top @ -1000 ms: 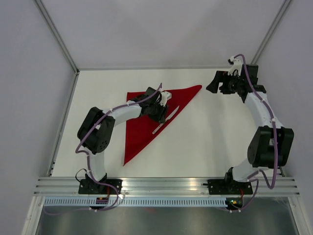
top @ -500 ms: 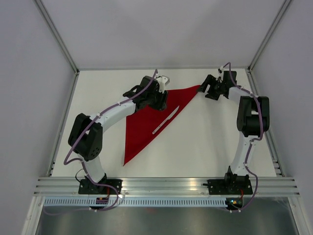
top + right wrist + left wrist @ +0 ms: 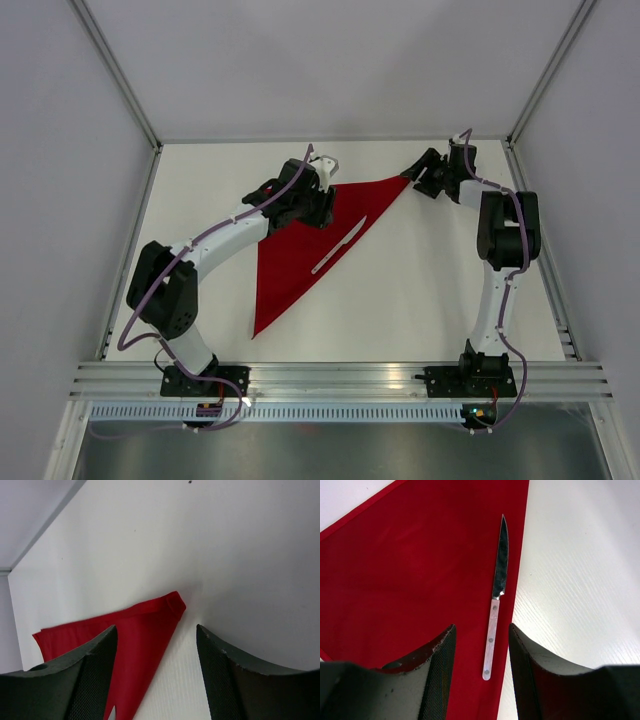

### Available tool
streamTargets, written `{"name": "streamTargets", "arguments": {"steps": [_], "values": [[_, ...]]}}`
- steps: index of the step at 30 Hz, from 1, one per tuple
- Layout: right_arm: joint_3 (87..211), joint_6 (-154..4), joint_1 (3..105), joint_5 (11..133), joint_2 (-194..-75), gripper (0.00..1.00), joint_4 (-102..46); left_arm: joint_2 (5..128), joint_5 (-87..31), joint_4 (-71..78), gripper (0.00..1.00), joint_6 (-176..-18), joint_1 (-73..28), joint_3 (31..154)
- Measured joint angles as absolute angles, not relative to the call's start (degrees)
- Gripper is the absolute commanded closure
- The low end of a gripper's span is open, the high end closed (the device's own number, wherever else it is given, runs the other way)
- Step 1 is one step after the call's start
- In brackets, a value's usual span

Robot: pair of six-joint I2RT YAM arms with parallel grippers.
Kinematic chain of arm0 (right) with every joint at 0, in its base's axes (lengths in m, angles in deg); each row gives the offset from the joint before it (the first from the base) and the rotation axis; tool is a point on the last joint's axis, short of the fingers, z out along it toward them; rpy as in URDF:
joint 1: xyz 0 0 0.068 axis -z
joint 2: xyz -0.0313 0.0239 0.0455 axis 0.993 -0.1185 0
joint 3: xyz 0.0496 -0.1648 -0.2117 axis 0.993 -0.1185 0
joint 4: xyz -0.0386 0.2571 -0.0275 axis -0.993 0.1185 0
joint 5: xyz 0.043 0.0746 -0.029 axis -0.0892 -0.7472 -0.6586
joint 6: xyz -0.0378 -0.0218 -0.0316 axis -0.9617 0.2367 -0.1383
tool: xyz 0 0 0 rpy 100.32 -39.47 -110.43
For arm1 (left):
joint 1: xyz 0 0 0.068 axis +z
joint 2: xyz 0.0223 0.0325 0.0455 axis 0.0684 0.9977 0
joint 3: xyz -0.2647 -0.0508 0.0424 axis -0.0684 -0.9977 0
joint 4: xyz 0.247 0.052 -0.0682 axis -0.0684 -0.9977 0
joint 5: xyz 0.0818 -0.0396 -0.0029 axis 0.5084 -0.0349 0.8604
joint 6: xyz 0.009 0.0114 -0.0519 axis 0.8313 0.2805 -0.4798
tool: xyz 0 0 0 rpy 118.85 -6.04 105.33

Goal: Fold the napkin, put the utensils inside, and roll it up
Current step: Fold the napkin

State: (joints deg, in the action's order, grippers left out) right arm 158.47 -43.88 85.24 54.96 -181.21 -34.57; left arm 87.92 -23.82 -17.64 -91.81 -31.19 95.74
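The red napkin [image 3: 295, 240] lies folded into a triangle on the white table. A metal knife [image 3: 339, 245] rests on it along the long diagonal edge. My left gripper [image 3: 316, 212] hovers open over the napkin's far part. In the left wrist view the knife [image 3: 496, 597] lies on the napkin [image 3: 405, 570], its handle end showing between my open gripper's [image 3: 481, 632] fingers, untouched. My right gripper [image 3: 421, 181] is at the napkin's far right corner. In the right wrist view that corner [image 3: 173, 605] lies just ahead of the open gripper [image 3: 156, 629], which holds nothing.
The table's white surface [image 3: 440, 280] is bounded by grey walls with metal posts at the back corners. An aluminium rail [image 3: 340, 378] with both arm bases runs along the near edge. Only the knife shows among the utensils.
My right arm has swung left and down to the napkin's right corner, and its jaws have narrowed. The left gripper has risen higher over the napkin.
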Motion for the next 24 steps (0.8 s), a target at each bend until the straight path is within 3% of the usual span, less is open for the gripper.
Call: {"name": "streamTargets", "arguments": {"steps": [7, 15, 20, 23, 24], "values": [[159.9, -40.9, 85.2, 55.6, -183.7, 0.37, -38.8, 87.9, -22.7, -17.6, 0.49, -91.8, -31.2, 95.7], [162.2, -39.8, 85.1, 56.0, -186.5, 0.53, -40.6, 87.9, -22.3, -17.6, 0.49, -91.8, -31.2, 95.7], [162.1, -39.9, 84.9, 56.7, -186.5, 0.58, -40.5, 87.9, -22.2, -17.6, 0.49, -91.8, -31.2, 95.7], [161.7, -39.9, 84.8, 57.0, -186.5, 0.67, -41.0, 87.9, -22.2, -17.6, 0.49, -91.8, -31.1, 95.7], [161.6, -39.9, 84.8, 57.0, -186.5, 0.74, -41.0, 87.9, -22.2, -17.6, 0.49, -91.8, -31.1, 95.7]]}}
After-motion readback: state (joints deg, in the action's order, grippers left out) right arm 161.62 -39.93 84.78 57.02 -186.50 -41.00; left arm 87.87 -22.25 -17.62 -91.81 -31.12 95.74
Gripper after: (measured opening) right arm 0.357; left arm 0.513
